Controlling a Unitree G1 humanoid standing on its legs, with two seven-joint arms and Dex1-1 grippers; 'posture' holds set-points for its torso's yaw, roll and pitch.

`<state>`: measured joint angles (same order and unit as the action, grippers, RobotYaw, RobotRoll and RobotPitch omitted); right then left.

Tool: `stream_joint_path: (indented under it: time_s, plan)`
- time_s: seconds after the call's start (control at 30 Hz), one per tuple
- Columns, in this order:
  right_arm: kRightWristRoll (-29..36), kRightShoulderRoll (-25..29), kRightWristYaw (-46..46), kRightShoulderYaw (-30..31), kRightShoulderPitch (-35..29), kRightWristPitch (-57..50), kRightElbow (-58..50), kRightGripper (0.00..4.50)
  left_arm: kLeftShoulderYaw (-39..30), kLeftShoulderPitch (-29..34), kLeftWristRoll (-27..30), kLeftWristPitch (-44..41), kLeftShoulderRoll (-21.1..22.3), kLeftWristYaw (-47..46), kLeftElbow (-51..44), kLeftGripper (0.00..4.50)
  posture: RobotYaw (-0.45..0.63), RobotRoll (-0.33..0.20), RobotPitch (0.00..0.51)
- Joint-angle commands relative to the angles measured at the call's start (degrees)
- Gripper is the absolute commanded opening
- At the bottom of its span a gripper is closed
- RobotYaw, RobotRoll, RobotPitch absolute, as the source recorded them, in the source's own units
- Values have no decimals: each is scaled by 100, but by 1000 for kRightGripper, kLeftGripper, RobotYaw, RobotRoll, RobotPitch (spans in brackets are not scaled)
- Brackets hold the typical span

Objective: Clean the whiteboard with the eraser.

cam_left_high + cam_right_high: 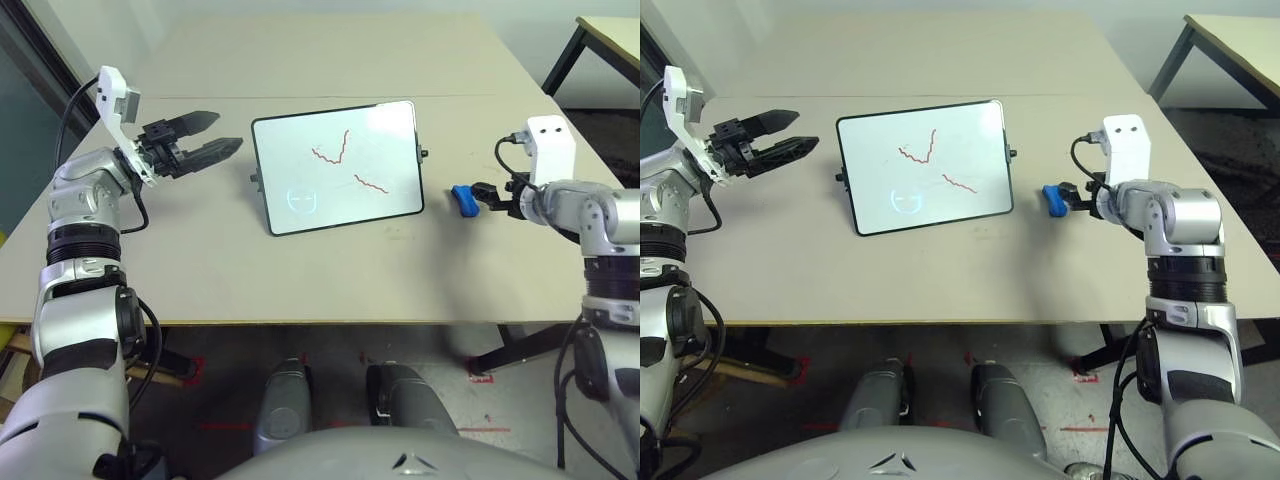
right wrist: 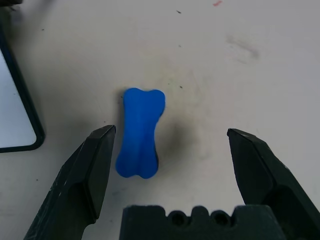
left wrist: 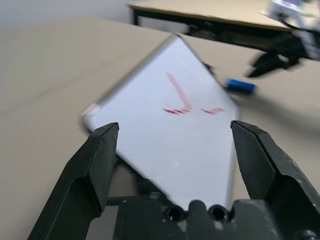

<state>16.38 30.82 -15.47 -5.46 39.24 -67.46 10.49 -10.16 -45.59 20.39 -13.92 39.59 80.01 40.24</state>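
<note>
A: Right, biggest first. What's under everything?

B: Beige table (image 1: pixel 330 280), w/ the whiteboard (image 1: pixel 338 168) propped at a tilt near its centre. Thin dark frame, rounded corners, small knobs on the side edges. It's turned a bit, so its long edges run roughly 8 to 2 o'clock.

A: Marks on it?

B: Red squiggles (image 1: pixel 332 152), one check-like stroke toward the board's 12 and a shorter wavy one toward 4. Faint bluish ring at its 7 o'clock corner, can't tell what that is.

A: Arms?

B: Left gripper (image 1: pixel 215 135) sits at the board's 9 o'clock, just beside the frame but apart from it, fingers level and aimed at the board. Jaws spread wide, nothing btwn them; left wrist view shows the board past the two black fingers.

A: And the right?

B: Right gripper (image 2: pixel 167 150) is at the board's 3 o'clock, tilted down at the table. Jaws wide open, holding nothing.

A: The eraser?

B: Eraser (image 2: pixel 140 132), small bright blue block w/ a pinched waist, lies on the table at the board's 3 o'clock, near the frame but clear of it. It sits beyond the right fingertips, closer to one of them, and I can't tell if it touches.
</note>
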Motion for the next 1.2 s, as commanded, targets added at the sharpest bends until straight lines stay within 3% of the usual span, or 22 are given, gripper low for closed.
stream_joint_path:
  time_s: [0.03,0.57,0.67,0.93,1.0,1.2]
  plan:
    - [-122,-35,-113,230,90,4,218,4446,21,265,137,-286,107,63,-427,4500,189,0,82]
    - [-472,-300,-331,582,392,444,1111,4446,-129,1017,492,-710,193,-256,-1413,4500,235,0,85]
    - [-566,-317,-328,604,387,540,1232,3837,-142,1044,507,-677,199,-331,-1465,4500,240,0,86]
    - [-654,-352,-382,564,262,812,1207,723,-114,1035,522,-653,185,-411,-1502,4500,242,0,85]
    - [-708,-323,-463,614,169,1182,1047,156,-102,1016,512,-631,178,-422,-1468,4500,235,0,82]
    - [-1006,265,-1372,1109,-484,2836,-219,87,-22,960,453,-540,170,-396,-1369,4500,227,0,82]
